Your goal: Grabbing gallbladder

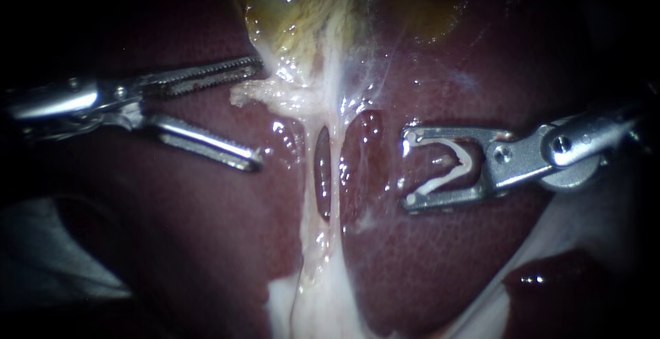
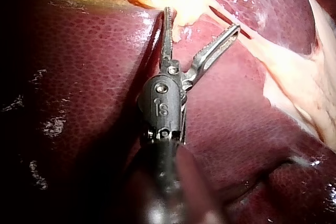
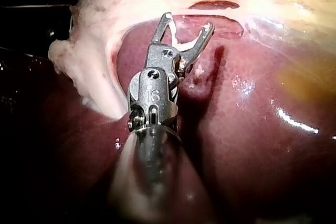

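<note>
left jaws open near gallbladder neck

background: dark red liver point(image 1: 426, 270) fills the field, with a pale tissue band point(image 1: 330, 105) running down its middle. the yellowish gallbladder point(image 1: 302, 2) sits at the top centre, above the band. left instrument point(image 1: 256, 113): serrated jaws spread wide and holding nothing, upper jaw tip just beside the pale tissue under the gallbladder. right instrument point(image 1: 409, 167): jaws wide apart, with a white clip point(image 1: 443, 179) seated between them and touching both, hovering over the liver beside the band.
</note>
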`<state>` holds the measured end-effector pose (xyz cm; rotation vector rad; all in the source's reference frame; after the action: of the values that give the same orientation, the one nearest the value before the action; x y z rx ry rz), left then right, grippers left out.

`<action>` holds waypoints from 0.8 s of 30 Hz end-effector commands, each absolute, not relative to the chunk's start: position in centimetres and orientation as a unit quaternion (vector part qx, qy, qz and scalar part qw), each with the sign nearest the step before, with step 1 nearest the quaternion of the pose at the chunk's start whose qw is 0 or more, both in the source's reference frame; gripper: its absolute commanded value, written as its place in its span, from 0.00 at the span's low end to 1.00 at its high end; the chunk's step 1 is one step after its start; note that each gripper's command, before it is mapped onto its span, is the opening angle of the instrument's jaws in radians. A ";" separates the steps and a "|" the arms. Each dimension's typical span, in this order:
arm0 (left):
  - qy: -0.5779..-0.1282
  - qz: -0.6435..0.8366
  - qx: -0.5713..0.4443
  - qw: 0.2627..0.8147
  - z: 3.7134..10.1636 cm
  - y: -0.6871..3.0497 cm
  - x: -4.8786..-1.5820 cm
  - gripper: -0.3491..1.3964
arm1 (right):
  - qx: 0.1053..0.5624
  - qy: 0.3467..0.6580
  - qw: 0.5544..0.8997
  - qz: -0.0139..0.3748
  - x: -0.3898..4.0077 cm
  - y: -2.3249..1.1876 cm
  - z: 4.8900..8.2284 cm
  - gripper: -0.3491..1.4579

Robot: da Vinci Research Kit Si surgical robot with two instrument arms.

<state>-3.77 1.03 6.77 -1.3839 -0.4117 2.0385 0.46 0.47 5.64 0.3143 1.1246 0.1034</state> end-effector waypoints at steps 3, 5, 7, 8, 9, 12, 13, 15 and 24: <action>-0.165 0.771 -0.523 0.323 6.76 0.99 -3.81 0.63 | 0.148 0.531 0.833 0.049 0.46 0.47 5.64 0.47; -0.167 0.769 -0.522 0.328 6.75 0.98 -3.82 0.60 | 0.148 0.531 0.833 0.049 0.46 0.47 5.64 0.47; -0.169 0.769 -0.521 0.330 6.76 0.98 -3.82 0.57 | 0.148 0.531 0.833 0.049 0.47 0.47 5.64 0.47; -0.171 0.768 -0.521 0.332 6.76 0.98 -3.82 0.56 | 0.148 0.531 0.833 0.049 0.47 0.47 5.64 0.47; -0.171 0.768 -0.521 0.332 6.77 0.98 -3.82 0.55 | 0.148 0.531 0.833 0.049 0.47 0.47 5.64 0.47; -0.173 0.766 -0.520 0.336 6.81 0.98 -3.82 0.50 | 0.148 0.531 0.833 0.049 0.47 0.47 5.64 0.47; -0.174 0.766 -0.519 0.338 6.83 0.98 -3.82 0.48 | 0.148 0.531 0.833 0.049 0.47 0.47 5.64 0.47; -0.176 0.765 -0.518 0.340 6.87 0.99 -3.82 0.44 | 0.148 0.531 0.833 0.049 0.47 0.47 5.64 0.47; -0.183 0.763 -0.514 0.346 6.96 0.99 -3.79 0.22 | 0.148 0.531 0.833 0.049 0.48 0.47 5.65 0.47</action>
<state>-3.79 0.99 6.97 -1.3311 -0.4773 1.9773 0.48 0.47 5.65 0.3136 1.1247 0.1042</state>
